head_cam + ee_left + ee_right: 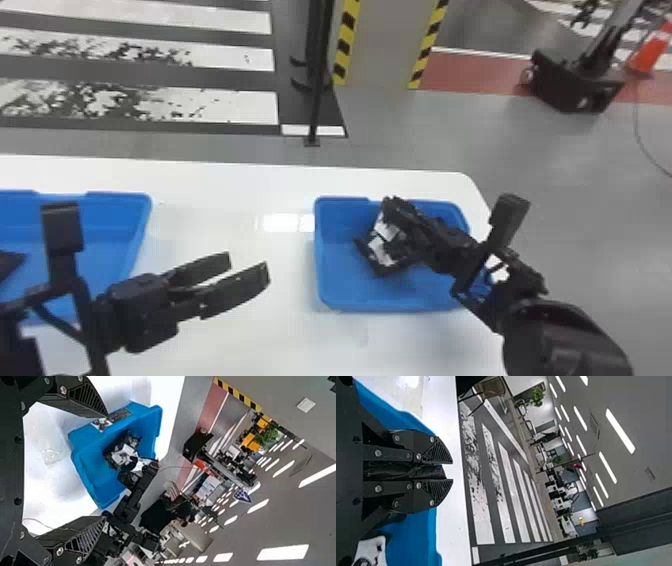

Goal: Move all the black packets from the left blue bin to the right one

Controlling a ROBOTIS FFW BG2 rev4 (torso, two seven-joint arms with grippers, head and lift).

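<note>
In the head view my right gripper [392,205] is over the right blue bin [322,260]. The right wrist view shows this gripper [451,471] closed on a black packet [405,471] lying flat between its fingers. Black-and-white packets [382,252] rest in the right bin below it; their exact number cannot be told. My left gripper [248,265] is open with nothing in it, above the table between the two bins; in the left wrist view the gripper [105,468] has its fingers wide apart. A dark packet [9,265] lies inside the left blue bin [142,220] at the picture's edge.
Both bins stand on a white table [240,195], the right one near its right edge. Bare tabletop separates them. Beyond the table are a black pole [314,100], a striped pillar [385,45] and a black wheeled base [575,82] on the floor.
</note>
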